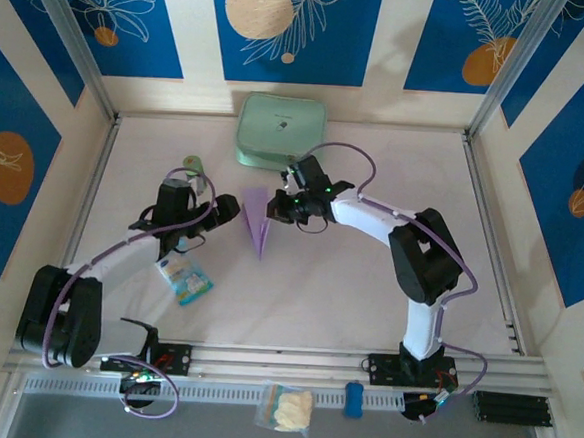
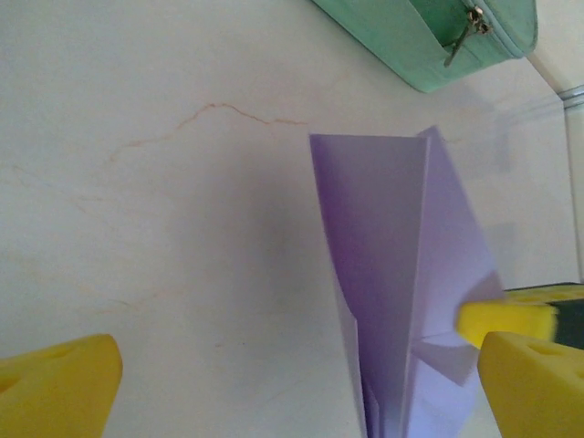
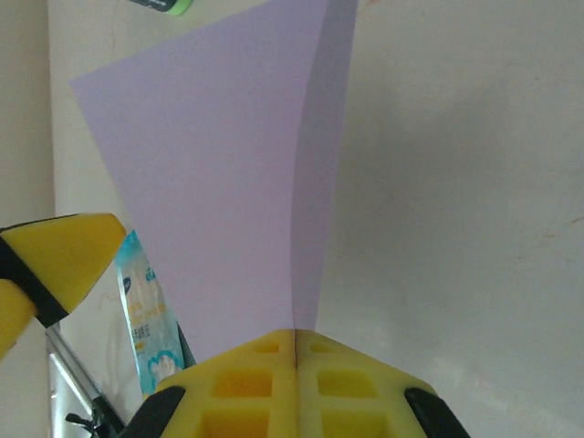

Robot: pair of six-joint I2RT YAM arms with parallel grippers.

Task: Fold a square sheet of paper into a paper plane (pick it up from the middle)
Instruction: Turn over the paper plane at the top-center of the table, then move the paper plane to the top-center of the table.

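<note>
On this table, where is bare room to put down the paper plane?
Bare table lies in front, between the snack packet and the right arm's base; also behind, right of the mint-green pouch. Crowded: the middle, where the right gripper pinches the paper plane and the open left gripper stands beside.

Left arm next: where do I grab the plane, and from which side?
Probably the left wing edge of the plane, approached from the left. That side is free and faces the open left gripper, whose fingers span it, while the right gripper is shut on the opposite side.
</note>
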